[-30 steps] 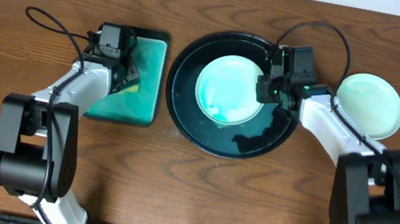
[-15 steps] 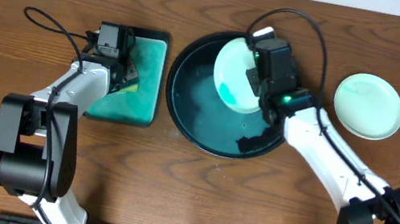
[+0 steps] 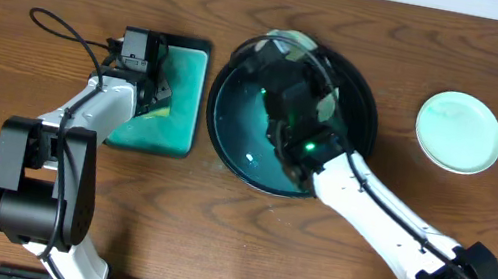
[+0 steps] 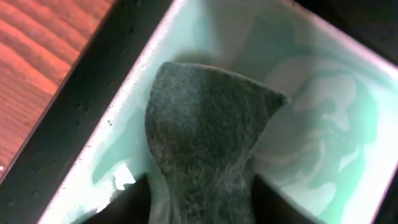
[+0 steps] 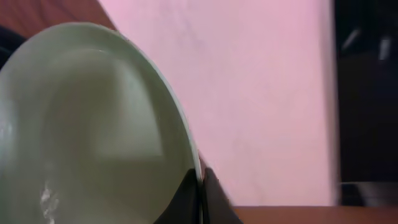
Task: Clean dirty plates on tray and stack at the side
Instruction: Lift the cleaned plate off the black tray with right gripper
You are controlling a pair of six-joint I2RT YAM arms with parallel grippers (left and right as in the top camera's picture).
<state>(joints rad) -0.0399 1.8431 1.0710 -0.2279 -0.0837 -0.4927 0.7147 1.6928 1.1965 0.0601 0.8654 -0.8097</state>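
Counted 1 flat plate (image 3: 459,132) plus 1 tilted plate (image 5: 93,124), so 2 total. There was 1 black pan (image 3: 235,132), 1 teal tray (image 3: 188,89), 1 sponge (image 4: 205,143), and 2 arms: left arm (image 3: 96,114), right arm (image 3: 371,196).

Remote check, all 3 views: I read no text, label, brand, no. or sign on any surface. Wrist views are too close and blurred for markings to be legible.
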